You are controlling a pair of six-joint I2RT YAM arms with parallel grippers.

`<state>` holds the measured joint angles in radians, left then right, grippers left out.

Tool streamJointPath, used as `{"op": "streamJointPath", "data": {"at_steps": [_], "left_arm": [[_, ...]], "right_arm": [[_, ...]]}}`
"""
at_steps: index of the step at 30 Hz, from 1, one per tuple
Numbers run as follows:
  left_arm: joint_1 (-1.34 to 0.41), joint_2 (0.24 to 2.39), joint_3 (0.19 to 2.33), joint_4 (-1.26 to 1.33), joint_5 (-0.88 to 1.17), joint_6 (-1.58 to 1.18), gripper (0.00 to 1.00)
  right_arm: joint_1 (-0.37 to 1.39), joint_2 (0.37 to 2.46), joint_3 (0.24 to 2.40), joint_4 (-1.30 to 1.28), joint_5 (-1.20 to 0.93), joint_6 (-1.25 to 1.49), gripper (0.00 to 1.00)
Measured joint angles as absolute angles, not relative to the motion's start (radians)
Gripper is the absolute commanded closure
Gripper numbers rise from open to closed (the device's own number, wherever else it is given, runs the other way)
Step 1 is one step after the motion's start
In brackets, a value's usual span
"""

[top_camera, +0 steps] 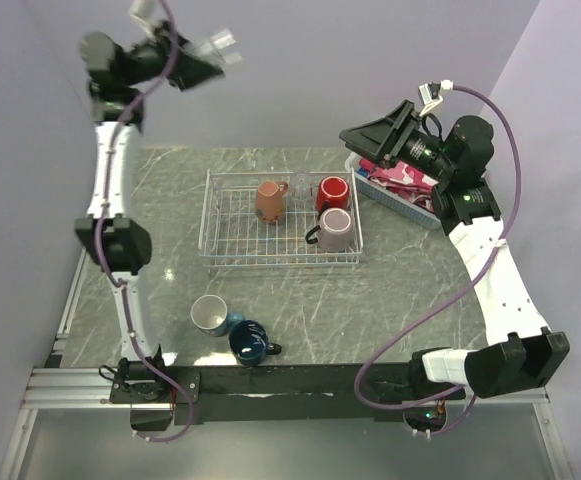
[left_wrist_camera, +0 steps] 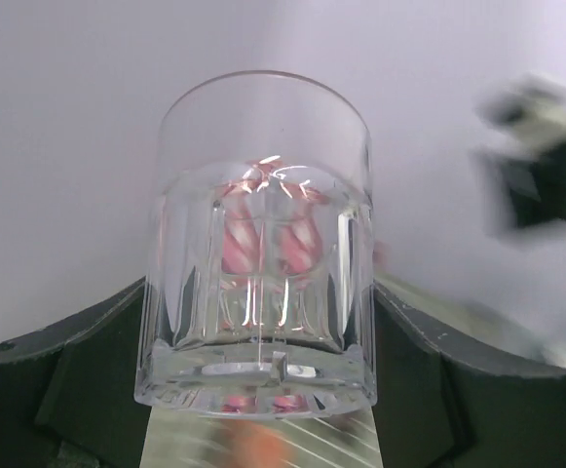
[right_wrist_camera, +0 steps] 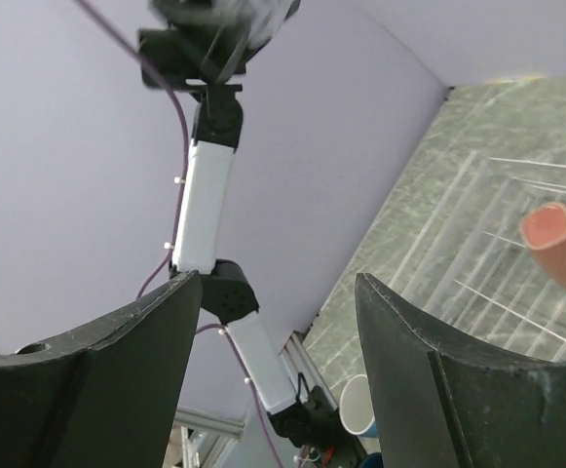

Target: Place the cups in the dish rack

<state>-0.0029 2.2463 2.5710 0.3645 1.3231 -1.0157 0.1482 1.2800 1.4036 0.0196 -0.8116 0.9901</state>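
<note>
My left gripper [top_camera: 208, 58] is raised high at the back left and is shut on a clear glass [top_camera: 222, 44]. In the left wrist view the glass [left_wrist_camera: 258, 253] stands upright between the fingers [left_wrist_camera: 88, 361]. The wire dish rack [top_camera: 220, 222] sits mid-table and holds a salmon-orange mug [top_camera: 270, 200], a red mug [top_camera: 332, 191], a mauve-pink mug [top_camera: 334, 230] and a second clear glass [top_camera: 300, 185]. A teal-blue mug [top_camera: 210, 315] and a dark navy mug [top_camera: 250, 342] stand on the table in front of the rack. My right gripper [top_camera: 368, 134] is open and empty, above the rack's back right; its wrist view shows the salmon-orange mug [right_wrist_camera: 560, 244].
A light blue plastic basket [top_camera: 425, 212] with pink cloth stands at the back right, under my right wrist. Purple walls close the back and both sides. A black rail [top_camera: 290, 380] with the arm bases runs along the near edge.
</note>
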Motion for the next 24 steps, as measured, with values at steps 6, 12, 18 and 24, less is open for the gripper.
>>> {"op": "streamJointPath", "data": {"at_steps": [6,12,18,24], "left_arm": [[0.038,2.058,2.346,-0.184,0.749,-0.268,0.99],[-0.186,2.057,2.262,-0.576,0.561,0.099,0.99],[-0.346,2.059,2.290,-0.938,0.553,0.349,0.99],[-0.365,2.057,2.383,-1.124,0.545,0.499,0.99]], "right_arm": [[0.196,1.271,1.421,0.005,-0.797,0.991,0.28],[0.198,1.271,1.425,-0.086,-0.766,0.936,0.29],[0.198,1.230,1.382,-0.142,-0.748,0.880,0.29],[0.192,1.172,1.302,-0.156,-0.744,0.847,0.30]]}}
